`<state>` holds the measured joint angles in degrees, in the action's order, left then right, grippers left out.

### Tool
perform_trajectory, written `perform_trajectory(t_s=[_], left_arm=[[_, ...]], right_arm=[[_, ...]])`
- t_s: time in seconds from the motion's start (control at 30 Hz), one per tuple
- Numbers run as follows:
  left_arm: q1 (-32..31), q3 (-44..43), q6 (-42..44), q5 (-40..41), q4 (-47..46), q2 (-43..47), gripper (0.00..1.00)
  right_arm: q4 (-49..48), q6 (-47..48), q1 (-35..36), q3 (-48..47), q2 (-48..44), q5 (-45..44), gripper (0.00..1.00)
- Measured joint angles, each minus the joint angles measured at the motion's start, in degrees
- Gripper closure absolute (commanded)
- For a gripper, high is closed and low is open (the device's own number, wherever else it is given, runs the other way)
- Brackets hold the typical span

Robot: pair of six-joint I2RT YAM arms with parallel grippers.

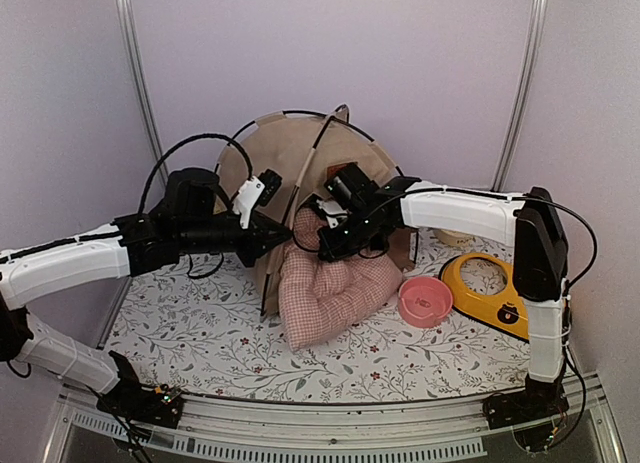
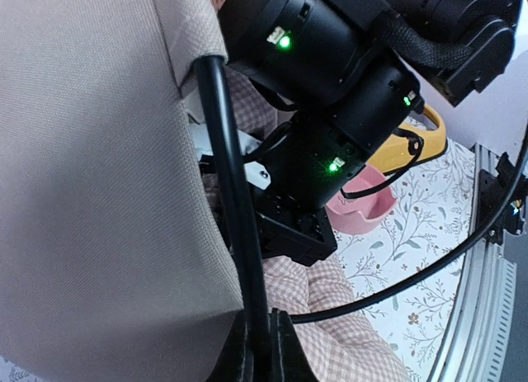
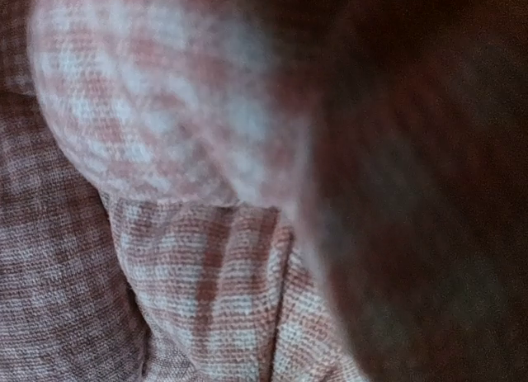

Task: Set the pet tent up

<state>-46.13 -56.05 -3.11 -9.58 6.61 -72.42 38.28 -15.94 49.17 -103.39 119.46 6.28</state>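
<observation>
One pet tent [image 1: 290,153], coarse beige weave domed over thin black poles, stands directly behind the one puffy pink checked cushion [image 1: 330,293]. Left of the cushion, the left claw [image 2: 257,353] is pressed together, pinching one smooth black pole [image 2: 227,176] at the tent's edge. The right claw [image 1: 318,235] is squeezed together just above the cushion; whether it grips anything cannot be told. Right of the cushion, one round pink bowl [image 1: 425,301] and one glossy yellow board [image 1: 490,295] with a round hole lie on the floral-print surface [image 1: 200,333].

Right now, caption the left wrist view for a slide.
Left gripper clamps a black pole of the pet tent; right arm beyond.
</observation>
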Motion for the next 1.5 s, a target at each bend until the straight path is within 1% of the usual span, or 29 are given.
perform_trajectory(t_s=[0.03, 0.07, 0.1, 0.13, 0.2, 0.27, 0.33, 0.43, 0.57, 0.7, 0.83, 0.9, 1.03, 1.1, 1.17, 1.37, 1.4, 1.5], left_arm=[[0.2, 0.5, -0.1, -0.7, 0.0, 0.1, 1.0], [0.4, 0.9, -0.1, -1.2, 0.1, 0.1, 1.0], [0.6, 1.4, -0.3, -1.6, 0.1, 0.2, 1.0], [0.9, 1.8, -0.5, -1.9, 0.1, 0.2, 1.0], [1.4, 2.4, -1.2, -1.7, 0.1, 0.2, 1.0], [1.9, 2.7, -2.1, -0.7, 0.3, 0.2, 1.0], [2.4, 2.7, -3.4, 1.2, 0.9, 0.2, 1.0], [3.1, 2.8, -5.4, 3.9, 1.9, -0.1, 1.0], [3.6, 2.9, -7.9, 7.4, 2.4, -0.5, 1.0], [3.7, 2.9, -9.3, 9.9, 2.8, -0.7, 1.0], [3.8, 2.9, -10.0, 11.4, 3.2, -1.1, 1.0], [3.8, 2.9, -10.3, 11.8, 3.2, -1.1, 1.0], [3.8, 2.9, -10.4, 11.8, 3.2, -1.2, 1.0], [3.8, 2.9, -10.4, 11.5, 3.2, -1.2, 1.0], [3.9, 2.9, -10.4, 11.1, 3.2, -1.2, 1.0], [4.1, 2.9, -10.4, 9.3, 3.2, -1.1, 1.0], [4.1, 2.9, -10.4, 8.9, 3.2, -1.0, 1.0], [4.1, 2.9, -10.4, 8.0, 3.6, -0.4, 1.0]], right_arm=[[-0.9, -0.3, 0.0, 1.1, 0.0, 0.0, 1.0], [-1.6, -0.6, 0.0, 1.9, 0.0, 0.0, 0.97], [-2.2, -1.0, 0.0, 2.5, 0.0, 0.0, 0.91], [-3.0, -1.3, 0.0, 3.1, 0.0, -0.1, 0.84], [-4.8, -2.1, 0.2, 4.1, 0.0, -0.4, 0.65], [-6.8, -2.6, 0.7, 5.5, -0.2, -1.0, 0.52], [-9.0, -2.6, 1.2, 7.4, -1.1, -2.2, 0.42], [-11.5, -2.7, 2.3, 10.1, -3.8, -4.0, 0.31], [-13.9, -2.6, 3.4, 12.4, -8.2, -5.8, 0.19], [-16.0, -2.7, 3.7, 14.8, -12.6, -7.3, 0.17], [-18.3, -3.3, 3.7, 17.9, -17.0, -8.9, 0.2], [-19.9, -3.8, 3.7, 20.2, -19.2, -9.8, 0.25], [-23.2, -4.9, 3.7, 24.5, -22.3, -12.9, 0.44], [-24.9, -5.4, 3.7, 25.1, -22.1, -14.4, 0.48], [-26.5, -5.8, 3.7, 25.1, -21.0, -15.5, 0.5], [-31.3, -5.9, 3.7, 23.1, -12.2, -17.5, 0.49], [-32.0, -5.9, 3.6, 22.9, -10.4, -17.7, 0.47], [-33.0, -6.1, 3.1, 21.6, -5.4, -17.9, 0.35]])
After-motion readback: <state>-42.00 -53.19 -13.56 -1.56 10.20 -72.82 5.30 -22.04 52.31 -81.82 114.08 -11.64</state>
